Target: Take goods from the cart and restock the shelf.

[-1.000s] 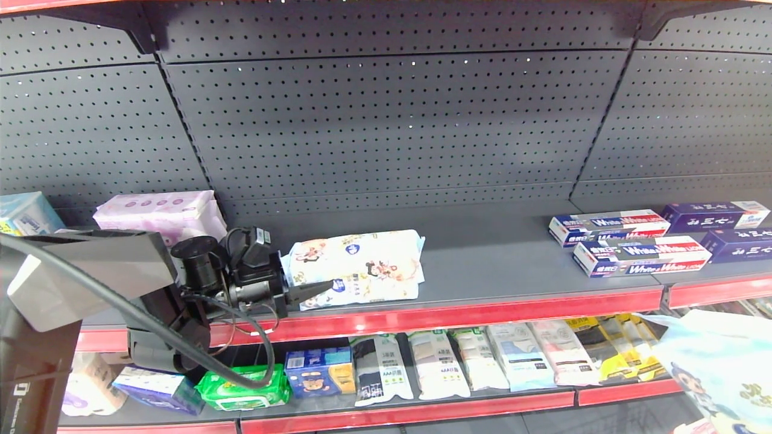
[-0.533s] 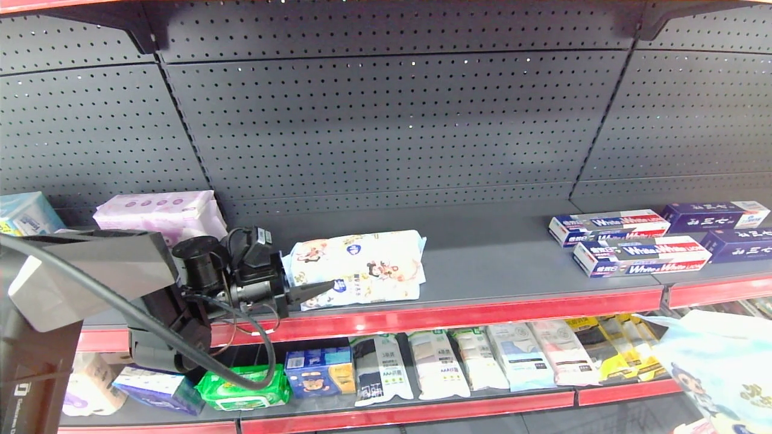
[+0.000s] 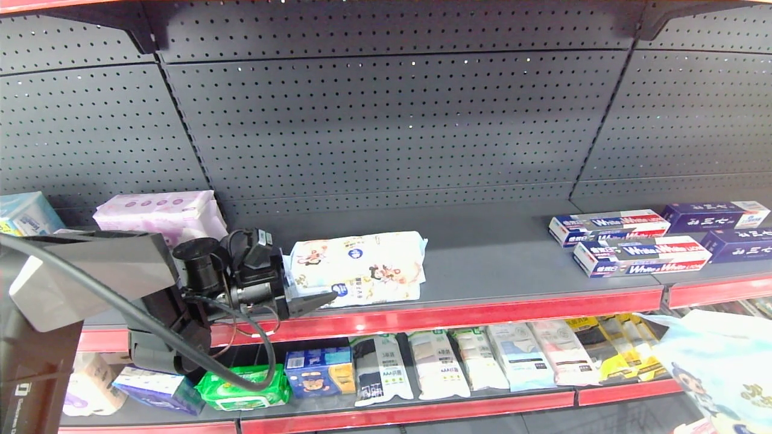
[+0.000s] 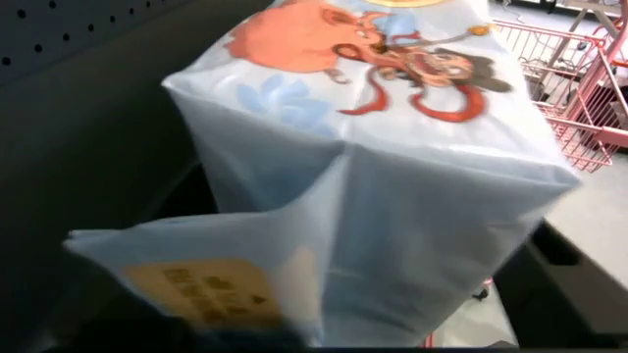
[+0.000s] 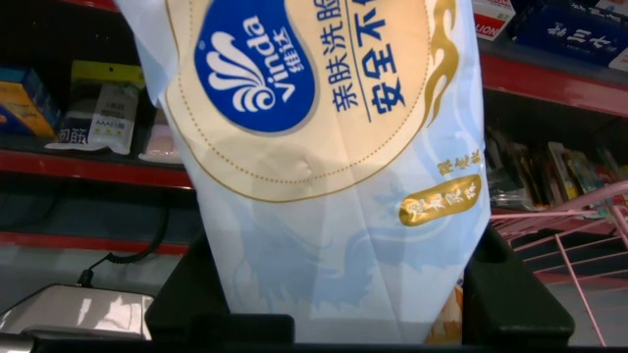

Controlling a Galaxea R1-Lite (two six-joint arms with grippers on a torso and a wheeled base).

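A white tissue pack with cartoon prints (image 3: pixel 362 265) lies flat on the grey shelf (image 3: pixel 482 253), near its red front edge. My left gripper (image 3: pixel 304 294) is at the pack's left end, open, one dark finger (image 3: pixel 316 298) low in front of the pack. The left wrist view has the same pack (image 4: pixel 373 167) close up, its sealed end between the spread jaws. My right gripper (image 5: pixel 339 319) is shut on a second tissue pack (image 5: pixel 324 147), held upright; that pack (image 3: pixel 718 367) hangs at the lower right of the head view.
A pink tissue pack (image 3: pixel 160 214) and a blue one (image 3: pixel 24 212) stand left of the arm. Toothpaste boxes (image 3: pixel 639 241) fill the shelf's right end. The lower shelf (image 3: pixel 422 413) carries wipes and several small packets. The pink cart (image 4: pixel 579 88) stands behind.
The tissue pack on the shelf has slid slightly right and settled flatter. The left gripper's visible finger has dropped lower, away from the pack. The right arm's pack has stayed in place.
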